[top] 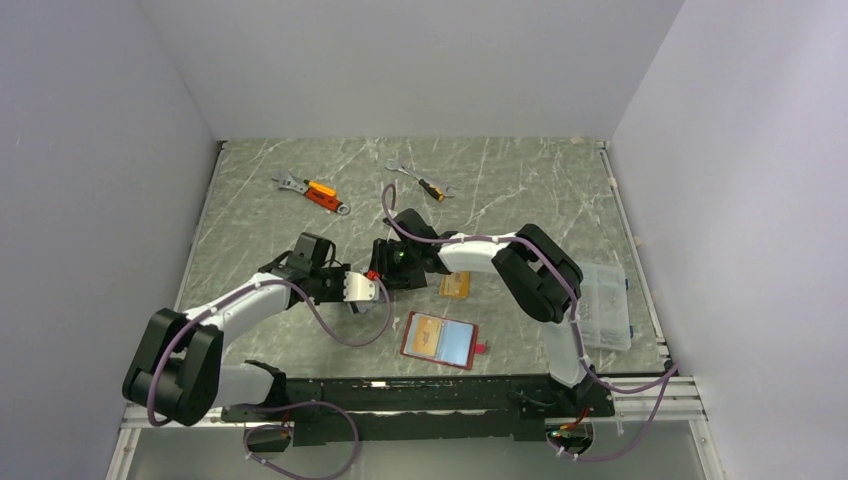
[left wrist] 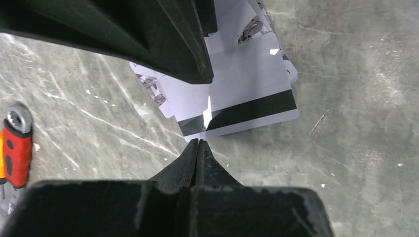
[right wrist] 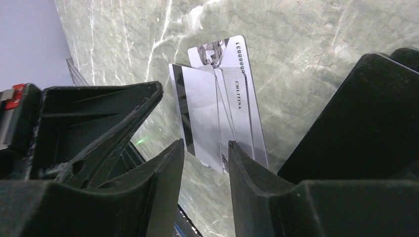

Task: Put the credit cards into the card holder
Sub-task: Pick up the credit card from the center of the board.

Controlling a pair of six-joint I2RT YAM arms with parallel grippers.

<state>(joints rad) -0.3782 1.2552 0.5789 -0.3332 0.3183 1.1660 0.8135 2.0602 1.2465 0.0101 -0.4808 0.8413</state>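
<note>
Card holder (top: 458, 343) lies open and flat on the table (top: 520, 190) by the near edge, red rim, blue-grey pockets up, snap tab (top: 482, 348) sticking out on its right. There is an orange face in its left pocket; card or print, can't tell.

Just beyond the holder's far-left corner is the left gripper (left wrist: 198, 143), fingers pressed fully together, nothing between them, tips just short of the silver cards (left wrist: 247, 94).

Silver cards are a fanned pile, dark stripe on the nearest one, well left of and beyond the holder, not in it. They are partly hidden under the arms in the top view.

Right gripper (right wrist: 205, 148) is over the same pile, meeting the left one tip to tip. Its jaws are part open, the gap straddles the near end of the fan, and nothing is clearly pinched. Whether the cards are lifted off the table, can't tell.

Orange-gold card (top: 455, 285) is flat on the table just beyond the holder, apart from it.

Clear plastic box (top: 605, 305) is well right of the holder.

Far beyond the holder are an orange-handled wrench, far-left (top: 318, 193), and a plain silver wrench and a black-and-yellow-handled screwdriver, further right (top: 428, 186).
</note>
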